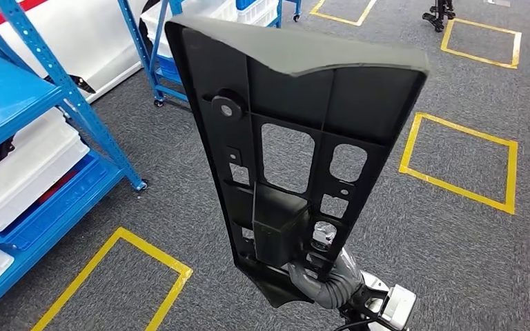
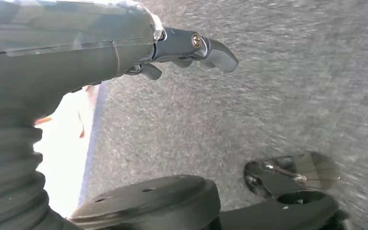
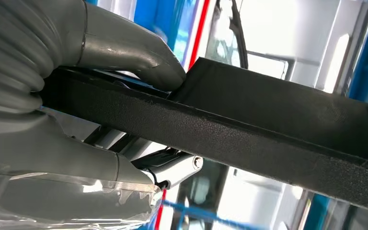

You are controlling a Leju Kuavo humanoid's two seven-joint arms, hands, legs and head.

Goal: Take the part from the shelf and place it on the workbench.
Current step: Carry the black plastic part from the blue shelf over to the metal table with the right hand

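part (image 1: 297, 145): black ribbed plastic panel with cut-outs, upright, right of blue shelf (image 1: 48, 131) | right hand (image 1: 324, 279): grips its narrow lower end | left hand (image 2: 191, 48): fingers apart, empty

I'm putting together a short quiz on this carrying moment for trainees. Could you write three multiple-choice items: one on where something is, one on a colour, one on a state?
1. Where does the right hand hold the black part?
A. at its wide upper end
B. at its narrow lower end
C. at the middle cut-outs

2. What colour are the tape rectangles on the grey floor?
A. yellow
B. white
C. green

3. What is the left hand doing?
A. holding the part
B. gripping a bin
C. holding nothing

Answers: 1 B, the hand shows beneath the part's narrow end in the head view. 2 A, yellow outlines mark the carpet. 3 C, the left wrist view shows its fingers with only floor behind them.
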